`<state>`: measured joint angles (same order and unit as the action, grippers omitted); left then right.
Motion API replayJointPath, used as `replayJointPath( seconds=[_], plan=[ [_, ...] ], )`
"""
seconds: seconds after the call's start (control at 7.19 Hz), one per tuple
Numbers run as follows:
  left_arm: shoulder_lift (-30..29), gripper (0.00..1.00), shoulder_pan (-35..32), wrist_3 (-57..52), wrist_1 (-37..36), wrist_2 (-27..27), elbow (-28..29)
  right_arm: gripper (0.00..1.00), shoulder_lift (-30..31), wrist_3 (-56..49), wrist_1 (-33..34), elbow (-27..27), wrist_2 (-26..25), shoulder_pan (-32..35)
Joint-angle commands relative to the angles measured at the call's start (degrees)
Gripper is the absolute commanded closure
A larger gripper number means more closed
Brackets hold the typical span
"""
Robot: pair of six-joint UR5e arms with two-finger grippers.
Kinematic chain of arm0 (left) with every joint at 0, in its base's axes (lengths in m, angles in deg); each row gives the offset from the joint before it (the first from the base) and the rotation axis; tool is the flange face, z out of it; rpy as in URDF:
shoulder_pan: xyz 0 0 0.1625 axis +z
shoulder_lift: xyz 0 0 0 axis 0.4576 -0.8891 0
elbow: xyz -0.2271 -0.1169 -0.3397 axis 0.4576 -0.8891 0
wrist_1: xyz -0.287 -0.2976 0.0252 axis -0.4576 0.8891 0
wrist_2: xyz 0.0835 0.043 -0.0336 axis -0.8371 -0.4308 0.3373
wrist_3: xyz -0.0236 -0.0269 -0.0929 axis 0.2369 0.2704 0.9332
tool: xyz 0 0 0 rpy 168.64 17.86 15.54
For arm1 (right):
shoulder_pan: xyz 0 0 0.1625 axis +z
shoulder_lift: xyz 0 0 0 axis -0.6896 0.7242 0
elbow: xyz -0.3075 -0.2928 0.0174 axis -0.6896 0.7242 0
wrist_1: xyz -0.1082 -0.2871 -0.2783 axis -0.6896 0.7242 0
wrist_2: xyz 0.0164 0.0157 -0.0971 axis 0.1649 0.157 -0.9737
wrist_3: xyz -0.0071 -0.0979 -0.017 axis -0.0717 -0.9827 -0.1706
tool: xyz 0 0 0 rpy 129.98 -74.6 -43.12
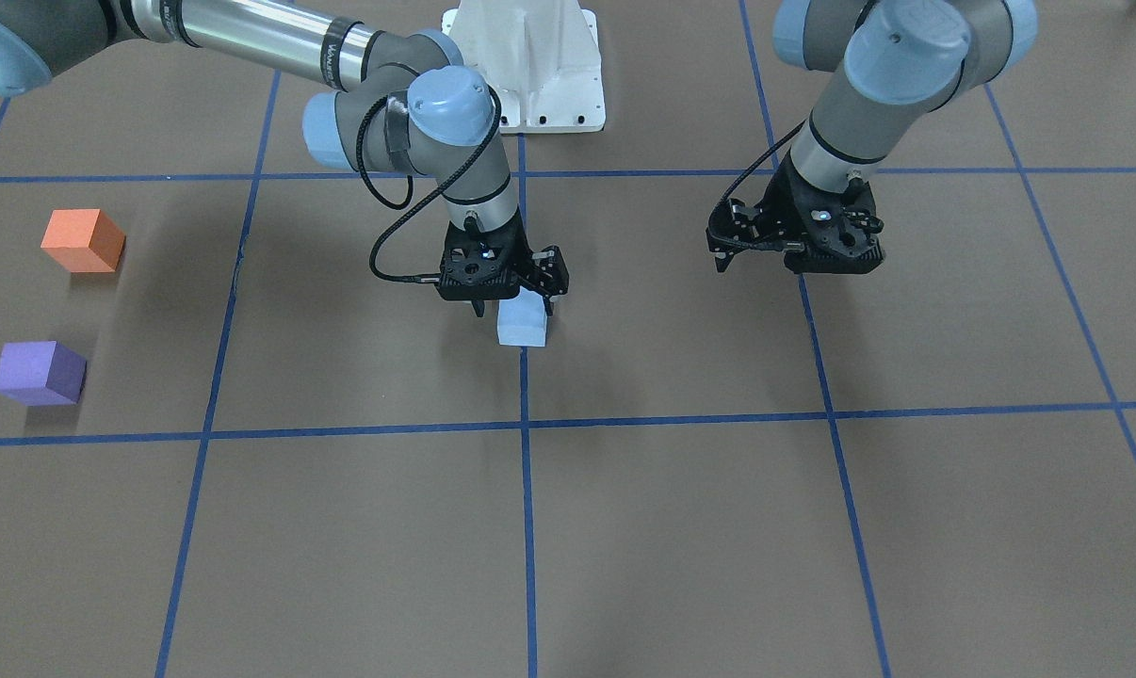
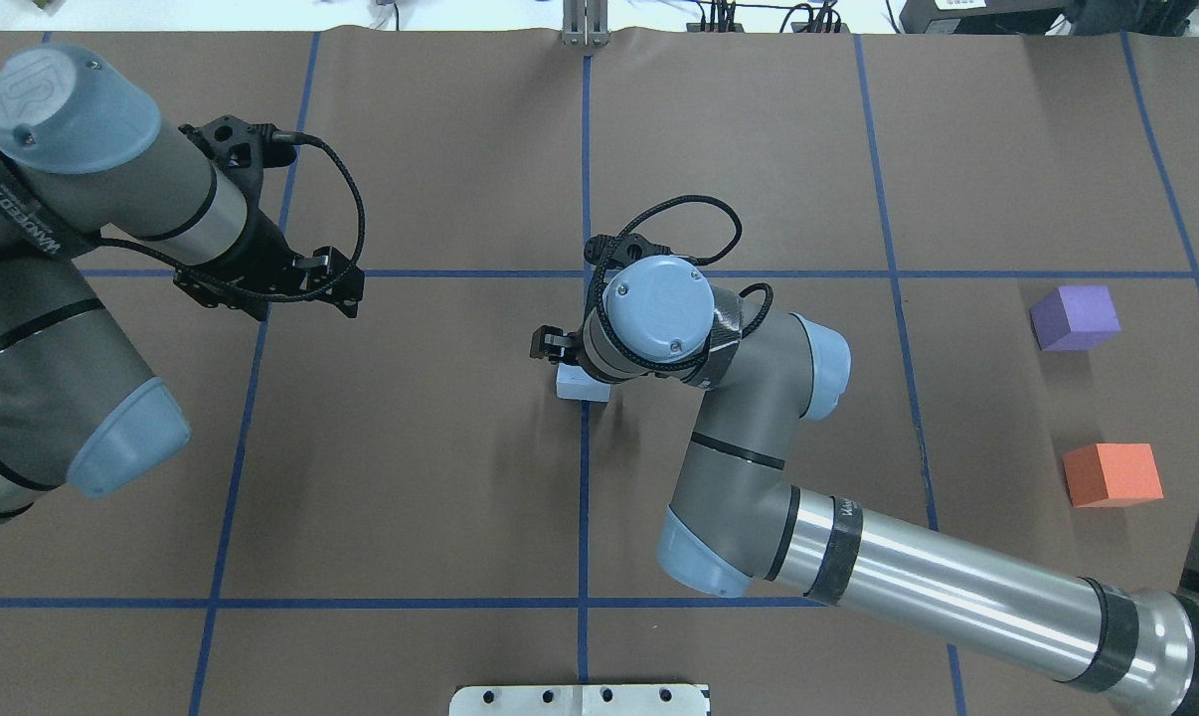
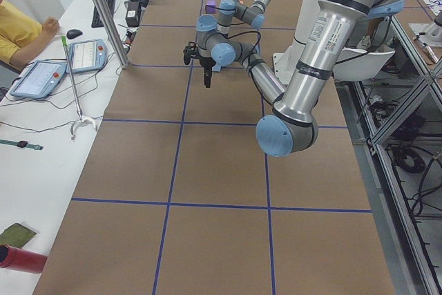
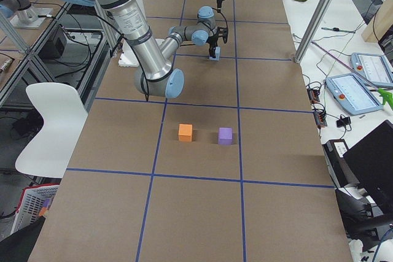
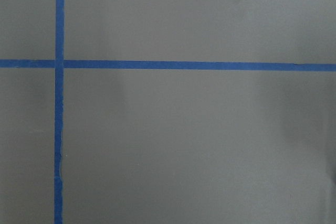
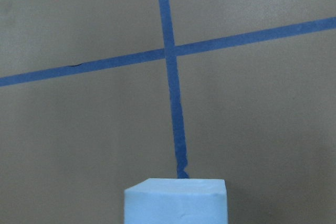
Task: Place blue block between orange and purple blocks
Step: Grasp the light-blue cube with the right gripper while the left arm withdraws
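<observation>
The light blue block [image 1: 521, 327] sits on the centre tape line; it also shows in the overhead view [image 2: 582, 386] and at the bottom of the right wrist view [image 6: 176, 200]. My right gripper [image 1: 514, 309] is right over it, open, its fingertips straddling the block's top. The orange block [image 1: 83, 240] and the purple block [image 1: 39, 373] stand apart with a gap between them, far off on my right side, as the overhead view shows for the orange [image 2: 1112, 475] and purple [image 2: 1075, 317] blocks. My left gripper [image 1: 761, 264] hovers open and empty above bare table.
Blue tape lines [image 1: 526, 424] divide the brown table into squares. The white robot base [image 1: 526, 66] stands at the table's edge near me. Operators' desks with tablets [image 3: 41, 77] run along the far side.
</observation>
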<state>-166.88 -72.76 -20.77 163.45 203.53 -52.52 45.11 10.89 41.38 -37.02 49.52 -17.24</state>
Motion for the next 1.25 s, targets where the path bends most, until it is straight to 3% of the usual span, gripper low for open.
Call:
replayJointPath(
  seconds=[0.0,0.28,0.56,0.7,0.97,1.11],
  plan=[
    [0.0,0.00,0.0,0.0,0.0,0.0,0.0,0.04,-0.2,-1.6,-0.1,1.9,-0.1,-0.2],
    [0.0,0.00,0.1,0.0,0.0,0.0,0.0,0.17,-3.0,-1.6,-0.1,4.9,-0.2,-0.3],
    [0.0,0.00,0.1,0.1,0.0,0.0,0.0,0.77,-2.9,-1.6,-0.1,4.9,-0.1,-0.3],
    [0.0,0.00,0.1,0.1,0.0,0.0,-0.1,1.00,-2.1,-1.5,-0.3,2.8,0.4,-0.2],
    [0.1,0.00,0.0,0.1,0.0,0.0,0.0,1.00,11.0,-1.6,0.7,-15.4,4.7,3.7],
    [0.1,0.00,0.1,0.1,0.0,0.0,0.0,1.00,18.0,-2.5,0.8,-21.5,13.5,11.0]
  ],
)
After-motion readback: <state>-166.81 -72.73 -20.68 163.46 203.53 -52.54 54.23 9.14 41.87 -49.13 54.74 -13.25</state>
